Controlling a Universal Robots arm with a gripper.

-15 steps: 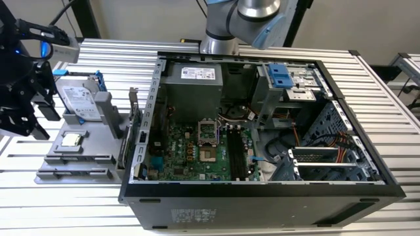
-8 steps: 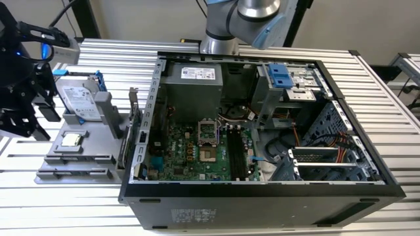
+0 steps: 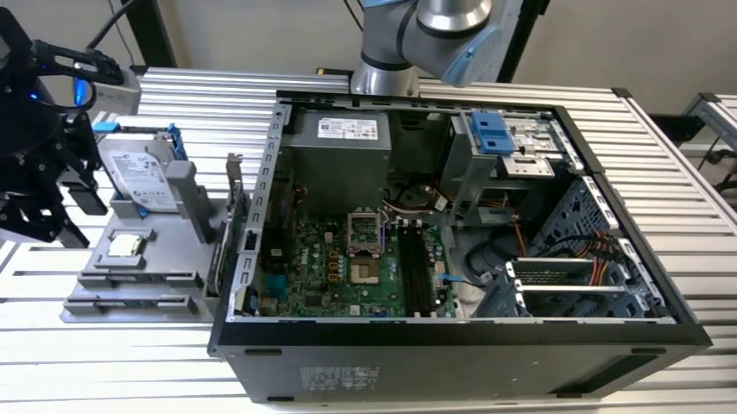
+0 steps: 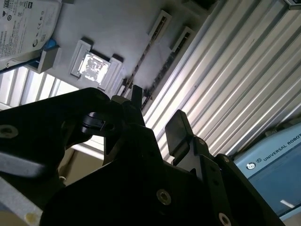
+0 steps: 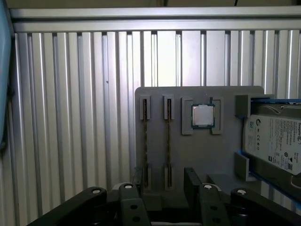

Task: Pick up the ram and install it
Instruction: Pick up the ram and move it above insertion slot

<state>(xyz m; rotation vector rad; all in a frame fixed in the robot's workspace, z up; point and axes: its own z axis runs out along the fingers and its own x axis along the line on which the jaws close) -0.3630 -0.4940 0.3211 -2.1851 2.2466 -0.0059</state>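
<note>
Two thin ram sticks stand on edge in a grey holder [image 5: 197, 160]. In the first wrist view they are ram [image 5: 168, 141] nearer the processor chip and ram [image 5: 145, 141] beside it. The second wrist view shows them as thin dark strips, ram [image 4: 162, 70] among them. My gripper [image 5: 167, 183] is open and holds nothing. Its black fingers [image 5: 193, 181] hang above the holder's end, in line with the stick nearer the chip. In the exterior view my gripper [image 3: 75, 216] hovers at the exterior view's left, over the holder [image 3: 150, 297]. The motherboard's long black slots [image 3: 415, 267] lie inside the open computer case.
A processor chip [image 5: 203, 115] and a hard drive [image 5: 275, 141] also rest on the holder. The open computer case [image 3: 461, 332] fills the middle of the ribbed metal table [image 3: 103, 362], with the arm's base [image 3: 386, 78] behind it.
</note>
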